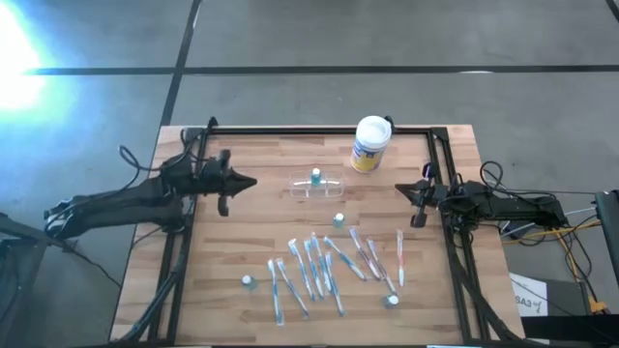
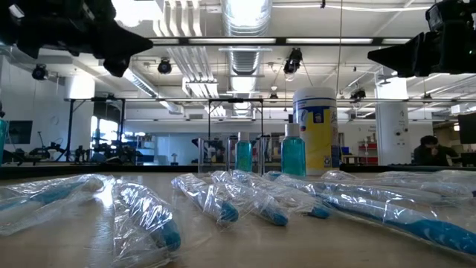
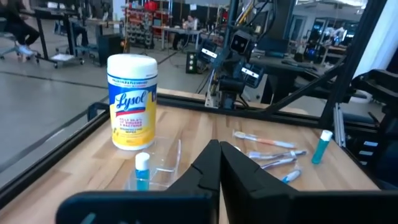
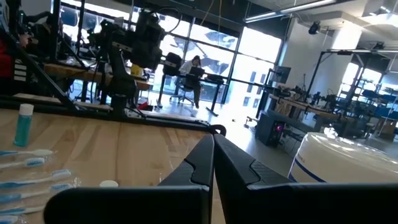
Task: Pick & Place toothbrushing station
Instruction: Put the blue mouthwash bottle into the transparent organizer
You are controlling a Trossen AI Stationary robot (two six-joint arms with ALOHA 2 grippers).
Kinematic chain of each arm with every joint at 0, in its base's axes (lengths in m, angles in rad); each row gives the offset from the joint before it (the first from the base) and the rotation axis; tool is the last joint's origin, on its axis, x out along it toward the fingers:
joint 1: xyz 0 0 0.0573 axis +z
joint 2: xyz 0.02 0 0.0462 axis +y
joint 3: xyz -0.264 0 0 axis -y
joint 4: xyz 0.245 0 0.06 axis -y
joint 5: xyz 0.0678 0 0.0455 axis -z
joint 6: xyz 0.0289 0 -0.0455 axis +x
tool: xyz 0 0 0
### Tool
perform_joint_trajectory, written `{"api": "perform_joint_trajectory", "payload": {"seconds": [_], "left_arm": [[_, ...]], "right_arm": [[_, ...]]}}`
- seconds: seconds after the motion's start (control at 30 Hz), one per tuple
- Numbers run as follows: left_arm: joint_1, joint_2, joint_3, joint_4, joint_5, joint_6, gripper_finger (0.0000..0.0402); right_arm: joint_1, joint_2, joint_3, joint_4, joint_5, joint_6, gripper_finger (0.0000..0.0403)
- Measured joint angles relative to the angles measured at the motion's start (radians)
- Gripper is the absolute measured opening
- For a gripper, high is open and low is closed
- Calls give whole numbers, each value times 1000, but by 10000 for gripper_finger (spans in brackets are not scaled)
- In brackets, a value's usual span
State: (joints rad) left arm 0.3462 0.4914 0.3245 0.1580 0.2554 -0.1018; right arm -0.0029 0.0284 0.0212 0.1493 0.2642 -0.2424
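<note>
At table's back: toothbrushing station [image 1: 317, 186] holds, seemingly, one blue bottle [image 1: 315, 177] | both grippers' fingers closed, empty

Strong glare is burning out the floor past the far left corner of my tabletop [image 1: 242, 222], while the wood itself is sitting evenly lit with only faint shadows under my arms. From table height, ceiling lamps [image 2: 245, 15] are blazing white overhead and the wrapped toothbrushes [image 2: 223, 201] nearest the lens are blurring and catching highlights. My left claw [image 3: 219, 163] is showing dark and soft-edged. Behind my right claw [image 4: 212, 155], bright windows [image 4: 249, 56] are washing out the room.
</note>
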Motion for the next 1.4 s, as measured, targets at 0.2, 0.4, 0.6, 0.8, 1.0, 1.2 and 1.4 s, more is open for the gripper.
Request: {"api": "perform_joint_trajectory", "payload": {"seconds": [0.2,0.4,0.6,0.8,1.0,1.2,1.4], "left_arm": [[1,-73,-117,42,-67,-5,7],[1,-107,-257,209,-57,-18,5],[1,-129,-315,249,-57,0,3],[1,-130,-315,190,-57,23,4],[1,-130,-316,182,-57,37,7],[1,-128,-316,58,-58,131,15],[1,-125,-317,11,-83,175,4]], "right_arm": [[0,0,0,0,0,0,8],[0,0,0,3,-1,26,8],[0,0,0,21,-2,43,8],[0,1,0,37,-2,35,8],[0,1,-2,39,-1,26,8],[0,1,-3,50,0,-52,8],[0,13,-3,42,-4,-76,8]]}}
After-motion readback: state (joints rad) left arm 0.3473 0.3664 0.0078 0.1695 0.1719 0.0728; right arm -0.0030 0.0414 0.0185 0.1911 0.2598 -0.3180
